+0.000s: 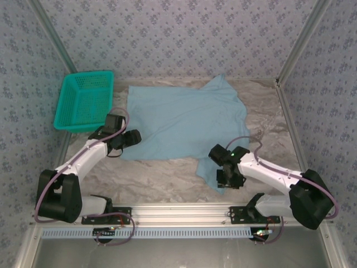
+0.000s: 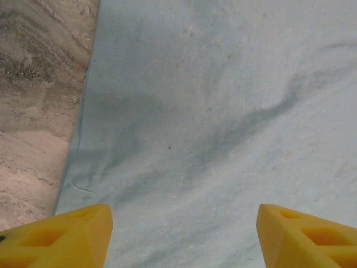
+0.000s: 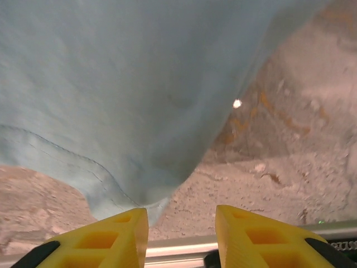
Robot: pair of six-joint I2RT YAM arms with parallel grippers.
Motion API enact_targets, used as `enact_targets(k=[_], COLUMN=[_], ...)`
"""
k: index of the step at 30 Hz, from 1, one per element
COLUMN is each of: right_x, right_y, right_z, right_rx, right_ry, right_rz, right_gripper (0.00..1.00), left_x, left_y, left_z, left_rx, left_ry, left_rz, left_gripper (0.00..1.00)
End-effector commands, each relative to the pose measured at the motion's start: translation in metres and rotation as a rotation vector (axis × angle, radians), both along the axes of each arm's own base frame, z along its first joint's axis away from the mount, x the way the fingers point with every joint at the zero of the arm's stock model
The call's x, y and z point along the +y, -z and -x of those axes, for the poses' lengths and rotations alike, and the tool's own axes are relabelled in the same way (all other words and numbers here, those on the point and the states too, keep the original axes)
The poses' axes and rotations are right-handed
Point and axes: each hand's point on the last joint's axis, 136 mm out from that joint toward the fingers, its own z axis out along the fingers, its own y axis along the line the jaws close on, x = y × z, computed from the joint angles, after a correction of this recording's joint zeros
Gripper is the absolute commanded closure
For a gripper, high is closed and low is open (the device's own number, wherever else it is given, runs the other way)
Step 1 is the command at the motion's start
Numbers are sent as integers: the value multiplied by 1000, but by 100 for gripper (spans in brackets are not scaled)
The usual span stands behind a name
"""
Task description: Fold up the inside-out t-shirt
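Across the counter (image 1: 167,178) lies the inside-out t-shirt (image 1: 184,123), long axis left to right, stitched edge toward the teal mesh basket (image 1: 62,106). The left gripper (image 1: 133,139) hovers wide apart over that edge; the right gripper (image 1: 227,180), jaws narrowly apart, sits at its near right corner.

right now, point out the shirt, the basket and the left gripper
shirt (image 1: 184,125), top view, middle of the spread cloth
basket (image 1: 83,103), top view, its mesh floor
left gripper (image 2: 184,237), left wrist view, midway between its yellow fingertips
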Motion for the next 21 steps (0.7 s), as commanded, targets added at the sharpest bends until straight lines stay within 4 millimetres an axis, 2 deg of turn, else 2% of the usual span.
enact_targets(k=[1,5,16,21], right_x=[6,17,19,12], right_y=[4,16,38,43], right_z=[12,11,13,14], right_rx=[34,41,56,55], right_ry=[77,91,80,75], right_rz=[-45,-90,-80,-45], right_gripper=[62,62,62,77], left_x=[-8,-8,-6,-4], left_y=[-21,-22,-26,-26], left_z=[-5,-2,0,2], left_rx=[-44,-47,-58,-57], left_ry=[9,10,11,7], left_rz=[31,29,16,7], left_gripper=[31,31,31,31])
